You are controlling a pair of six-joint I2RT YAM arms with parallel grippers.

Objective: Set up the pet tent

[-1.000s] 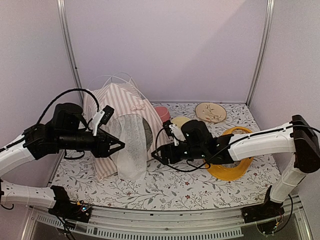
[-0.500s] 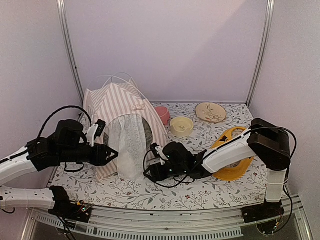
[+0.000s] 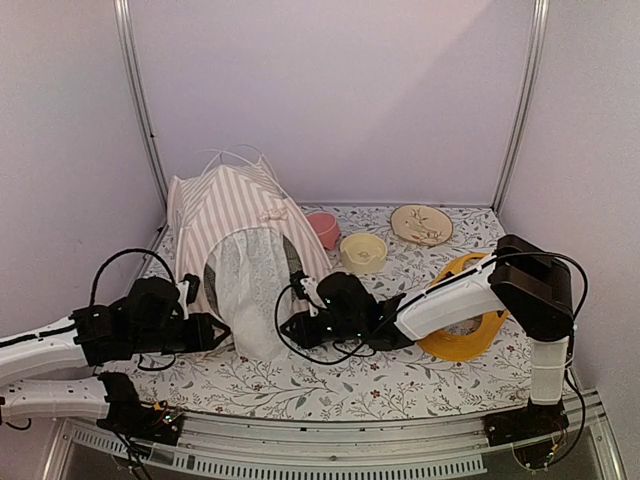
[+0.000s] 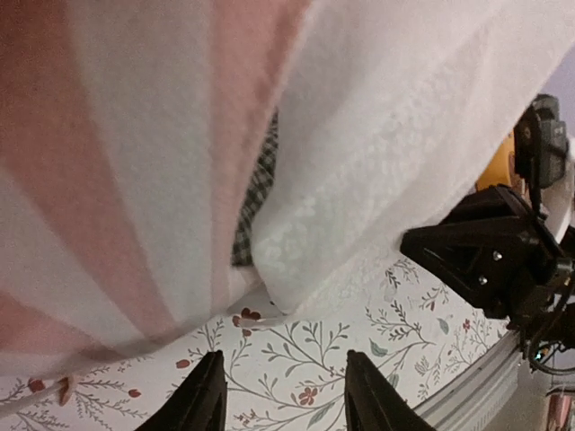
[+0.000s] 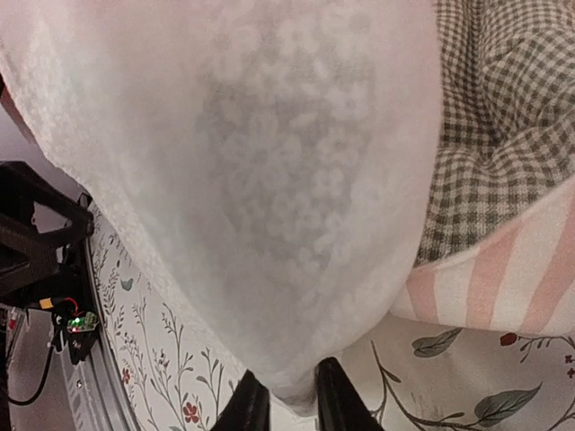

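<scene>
The pet tent [image 3: 240, 210], pink-and-white striped, stands at the back left with thin white poles crossing above its peak. Its white sheer door flap [image 3: 250, 290] hangs down to the floral cloth. My right gripper [image 5: 289, 404] is low at the flap's bottom right and shut on the flap's [image 5: 287, 180] lower edge, with fabric pinched between the fingers. My left gripper [image 4: 283, 382] hovers open just above the cloth at the tent's front left corner, holding nothing. In that view the striped wall [image 4: 135, 180] and flap [image 4: 377, 162] hang close ahead. A green checked cushion [image 5: 503, 117] lies inside.
A pink bowl [image 3: 323, 228], a cream bowl [image 3: 363, 252] and a round decorated plate [image 3: 421, 224] sit behind the right arm. A yellow ring [image 3: 460, 335] lies under the right forearm. Walls close in on the left, back and right.
Both arms have dropped toward the table. The right gripper moved left to the flap's bottom edge and closed on it. The left gripper sank and drew back toward the tent's front corner.
</scene>
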